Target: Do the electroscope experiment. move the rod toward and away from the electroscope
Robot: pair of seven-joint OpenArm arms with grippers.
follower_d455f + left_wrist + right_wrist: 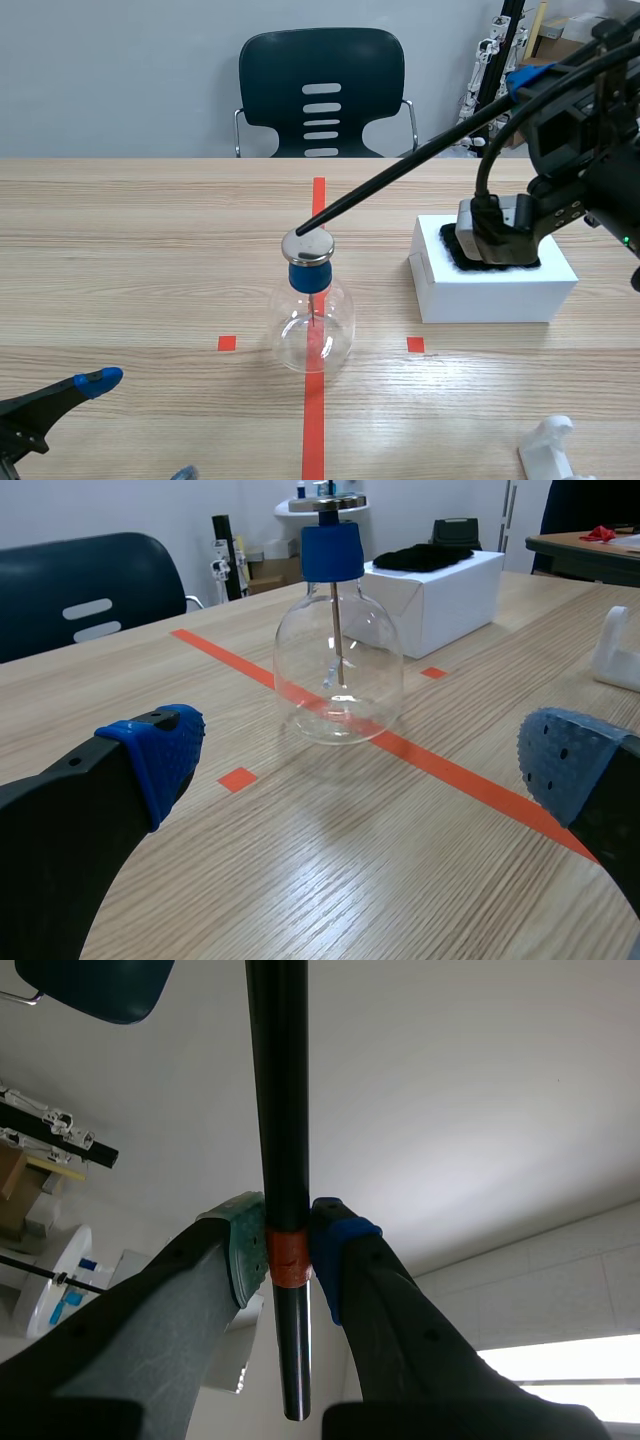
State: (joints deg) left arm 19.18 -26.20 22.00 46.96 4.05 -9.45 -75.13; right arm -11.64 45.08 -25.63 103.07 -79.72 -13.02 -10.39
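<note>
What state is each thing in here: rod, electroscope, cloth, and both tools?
rod: clamped in the right tool, tip at the disc of the electroscope; contact unclear.
electroscope: upright on the table, stoppered.
cloth: lying on the box.
right tool: shut on the rod.
left tool: open, empty.
</note>
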